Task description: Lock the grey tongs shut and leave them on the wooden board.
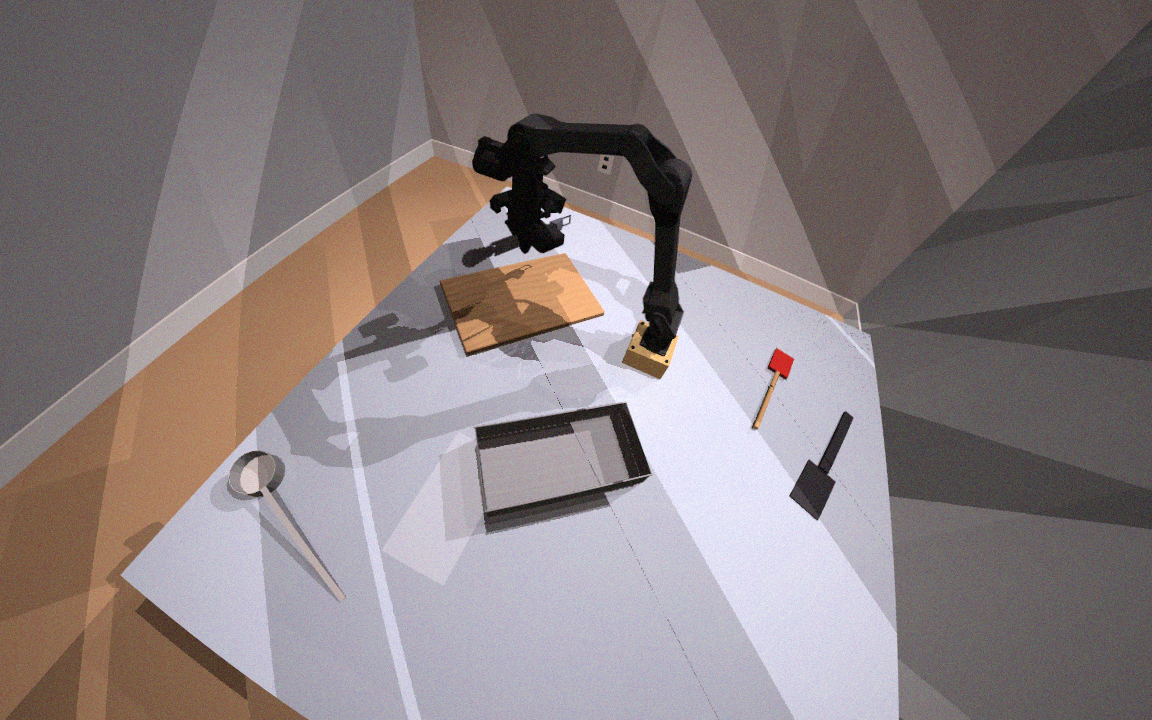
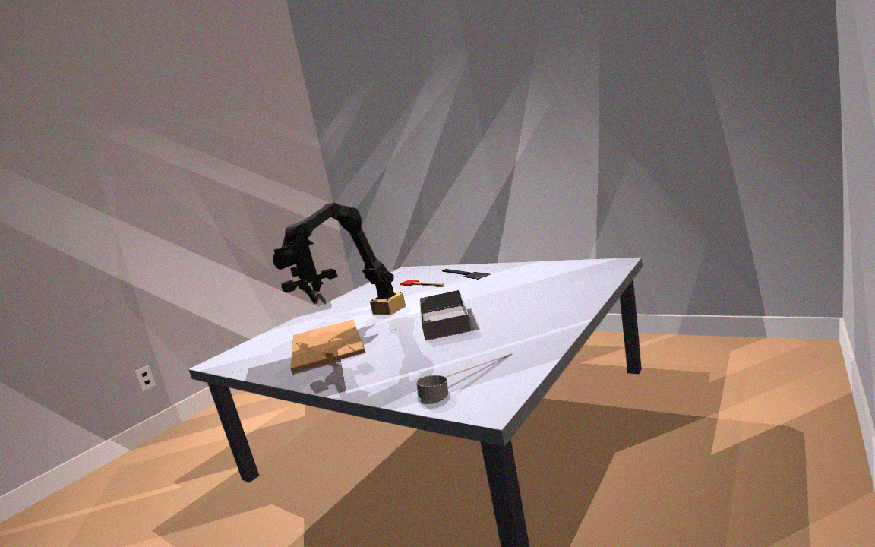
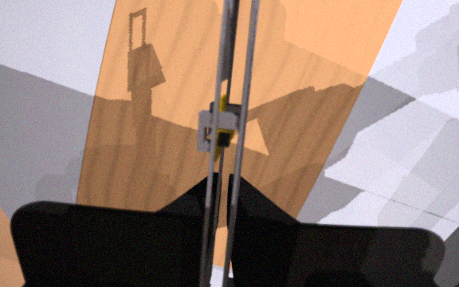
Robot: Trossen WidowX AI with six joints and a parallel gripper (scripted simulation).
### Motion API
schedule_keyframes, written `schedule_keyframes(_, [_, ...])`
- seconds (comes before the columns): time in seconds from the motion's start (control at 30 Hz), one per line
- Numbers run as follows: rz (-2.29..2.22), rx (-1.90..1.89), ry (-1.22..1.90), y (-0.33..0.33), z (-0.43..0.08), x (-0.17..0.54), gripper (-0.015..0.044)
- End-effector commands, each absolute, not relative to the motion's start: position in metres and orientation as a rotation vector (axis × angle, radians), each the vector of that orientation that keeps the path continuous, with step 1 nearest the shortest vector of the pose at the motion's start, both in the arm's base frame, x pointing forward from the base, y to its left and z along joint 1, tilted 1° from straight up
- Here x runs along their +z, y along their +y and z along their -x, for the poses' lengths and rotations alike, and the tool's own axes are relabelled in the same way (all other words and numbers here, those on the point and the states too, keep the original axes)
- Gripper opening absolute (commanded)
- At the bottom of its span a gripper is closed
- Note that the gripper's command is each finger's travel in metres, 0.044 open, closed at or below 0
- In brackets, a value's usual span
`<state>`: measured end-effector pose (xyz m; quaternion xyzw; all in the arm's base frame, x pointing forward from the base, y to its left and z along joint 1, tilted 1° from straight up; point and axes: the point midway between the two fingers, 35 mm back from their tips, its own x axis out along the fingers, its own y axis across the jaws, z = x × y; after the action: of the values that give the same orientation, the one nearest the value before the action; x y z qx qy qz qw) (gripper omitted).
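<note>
My gripper [image 1: 540,234] [image 2: 314,293] [image 3: 224,182] hangs above the far end of the wooden board [image 1: 580,300] [image 2: 349,343] [image 3: 313,40], clear of its surface. It is shut on the grey tongs [image 3: 229,32]. In the wrist view their two thin arms run almost parallel, squeezed together, from between my fingers out over the board. A grey bracket with a yellow piece [image 3: 205,127] sits across the arms. In the top and exterior views the tongs are too small to make out. The roasting tin [image 1: 638,447] [image 2: 450,327] stands empty mid-table.
The arm's wooden base block [image 1: 650,351] [image 2: 387,303] stands right of the board. A ladle [image 1: 253,474] [image 2: 432,389] lies at the near left. A red spatula [image 1: 780,362] [image 2: 411,282] and a black spatula [image 1: 813,488] [image 2: 475,274] lie at the right.
</note>
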<state>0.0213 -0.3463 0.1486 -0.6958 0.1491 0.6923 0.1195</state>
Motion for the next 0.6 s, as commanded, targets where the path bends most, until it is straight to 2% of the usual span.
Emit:
schedule_keyframes(0.0, [2.034, 2.026, 0.453, -0.349, -0.021, 0.15, -0.015])
schedule_keyframes(0.57, [2.034, 2.025, 0.453, -0.354, -0.021, 0.124, -0.015])
